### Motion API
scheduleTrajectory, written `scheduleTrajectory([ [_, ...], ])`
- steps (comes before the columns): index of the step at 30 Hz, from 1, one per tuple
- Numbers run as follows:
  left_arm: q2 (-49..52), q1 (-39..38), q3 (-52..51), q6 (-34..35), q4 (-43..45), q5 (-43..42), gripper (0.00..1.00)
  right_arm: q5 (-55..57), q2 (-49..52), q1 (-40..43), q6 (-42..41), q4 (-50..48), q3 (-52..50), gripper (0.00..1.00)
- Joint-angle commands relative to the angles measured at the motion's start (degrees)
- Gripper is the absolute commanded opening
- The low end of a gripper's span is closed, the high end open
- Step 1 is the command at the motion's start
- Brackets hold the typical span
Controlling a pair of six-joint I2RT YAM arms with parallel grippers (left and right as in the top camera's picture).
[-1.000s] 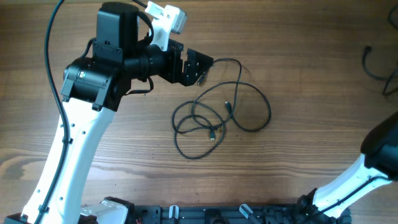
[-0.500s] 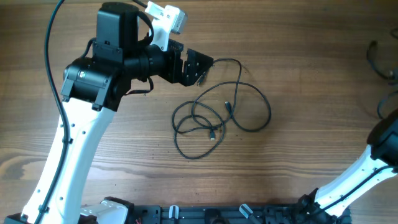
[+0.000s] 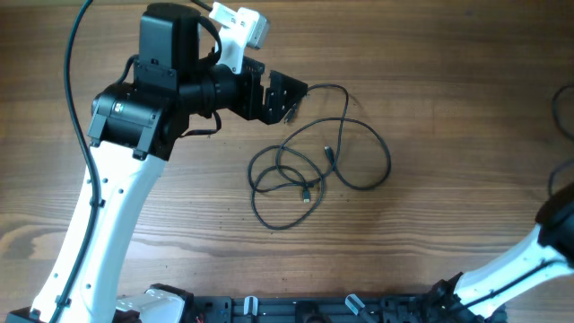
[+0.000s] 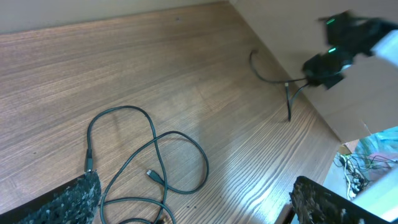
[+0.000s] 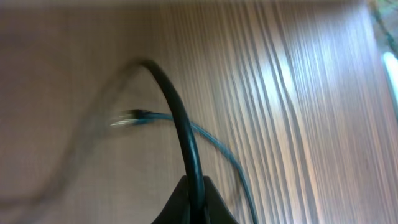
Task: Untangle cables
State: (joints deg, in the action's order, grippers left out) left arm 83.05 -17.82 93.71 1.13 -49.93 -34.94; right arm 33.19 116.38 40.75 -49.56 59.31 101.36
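Note:
A dark cable [image 3: 318, 161] lies in loose overlapping loops at the middle of the table, with one plug outside the loops, at the upper left end. It also shows in the left wrist view [image 4: 149, 158]. My left gripper [image 3: 289, 97] is open and empty, high above the upper left end of the loops; its fingers sit wide apart in the left wrist view [image 4: 199, 202]. My right gripper [image 5: 196, 196] is shut on a second dark cable [image 5: 180, 118] and holds it off the table at the far right. That gripper [image 4: 333, 56] and its hanging cable [image 4: 277, 78] show in the left wrist view.
The wooden table [image 3: 430, 242] ends at the right, beyond the held cable [image 3: 565, 112]. My right arm's white link [image 3: 525, 256] crosses the lower right corner. A black rail [image 3: 314, 309] runs along the front edge.
My right arm has moved further right, toward the frame edge, taking the held cable with it. The left arm and the looped cable have not moved.

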Motion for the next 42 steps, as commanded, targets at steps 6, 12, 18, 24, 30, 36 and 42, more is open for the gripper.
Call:
scheduleTrajectory([
  [6, 0.5, 0.4, 0.4, -0.7, 0.2, 0.3, 1.00, -2.9, -17.2, -0.2, 21.5, -10.5, 0.3, 0.17],
  [12, 0.5, 0.4, 0.4, -0.7, 0.2, 0.3, 1.00, -7.1, -9.6, -0.2, 25.7, -11.1, 0.3, 0.18],
  [18, 1.2, 0.4, 0.4, -0.7, 0.4, 0.3, 1.00, -15.7, -3.0, -0.4, 25.6, -12.7, 0.3, 0.22],
  [24, 3.2, 0.0, 0.4, -0.6, 1.6, 0.4, 1.00, -75.1, -2.9, -1.8, 40.0, -16.0, 0.3, 0.45],
  [30, 10.1, -0.9, 0.4, 2.5, 1.0, 0.3, 1.00, -82.2, -2.9, -9.2, 48.3, -7.5, 0.3, 0.47],
  [36, 18.4, -3.6, 0.4, -4.3, -1.1, 4.1, 0.97, -82.1, -2.9, -17.9, 49.4, -4.8, 0.3, 0.49],
  [42, 28.0, -5.8, 0.4, -12.0, -0.1, 6.5, 0.95, -78.6, -2.9, -22.3, 49.3, -4.0, 0.3, 0.49],
])
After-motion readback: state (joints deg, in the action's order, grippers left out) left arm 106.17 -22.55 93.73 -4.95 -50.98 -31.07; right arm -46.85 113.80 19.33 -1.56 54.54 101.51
